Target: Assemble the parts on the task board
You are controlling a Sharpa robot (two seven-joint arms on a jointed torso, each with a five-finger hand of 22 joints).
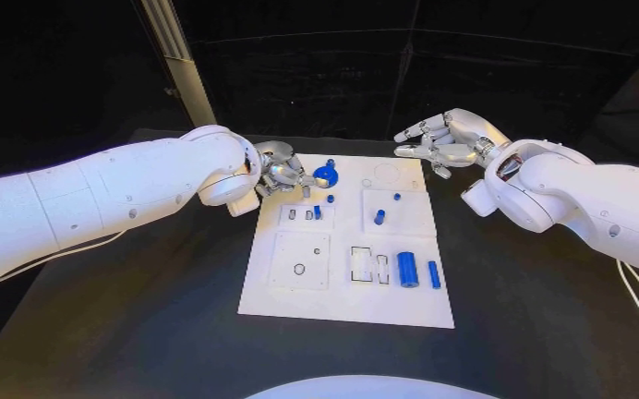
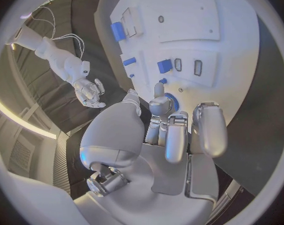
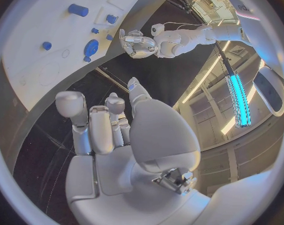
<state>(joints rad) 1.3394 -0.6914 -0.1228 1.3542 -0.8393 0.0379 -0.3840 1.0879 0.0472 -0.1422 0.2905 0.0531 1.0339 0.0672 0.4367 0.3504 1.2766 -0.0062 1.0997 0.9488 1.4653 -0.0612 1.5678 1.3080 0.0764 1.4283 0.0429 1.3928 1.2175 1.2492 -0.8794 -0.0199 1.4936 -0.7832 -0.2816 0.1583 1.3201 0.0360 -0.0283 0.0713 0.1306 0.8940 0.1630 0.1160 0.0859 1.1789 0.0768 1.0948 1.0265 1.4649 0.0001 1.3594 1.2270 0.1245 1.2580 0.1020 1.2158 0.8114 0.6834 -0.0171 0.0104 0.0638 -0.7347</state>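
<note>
Item: task board (image 1: 340, 302), a white plate on the black table (image 1: 160, 325), lying between the two hands.

Left hand (image 1: 276, 171): at the board's far left corner, fingers bent toward a round blue disc-shaped part (image 1: 325, 175). In the left wrist view the fingertips (image 2: 159, 92) are over that disc (image 2: 171, 103), well above the board and not touching it. The placing suggests that the hand is moving above the board toward a part there, probably the step in hand.

Right hand (image 1: 446, 143): off the board's far right corner, above the table, fingers apart and holding nothing. It seems parked clear so the left hand has room.

Parts beyond the left hand's fingertips, across the board:
- small blue peg (image 1: 317, 212) standing among the small slots just past the disc.
- short blue cylinder (image 1: 379, 217) and a smaller blue stud (image 1: 397, 197), toward the board's middle, each apparently seated in a hole.
- large blue cylinder (image 1: 407, 270) and slim blue bar (image 1: 434, 274), lying side by side at the near right of the board, well apart from both hands; these look not yet assembled.

Beside the large cylinder is a rectangular cut-out (image 1: 362, 264), likely a socket awaiting a part.
</note>
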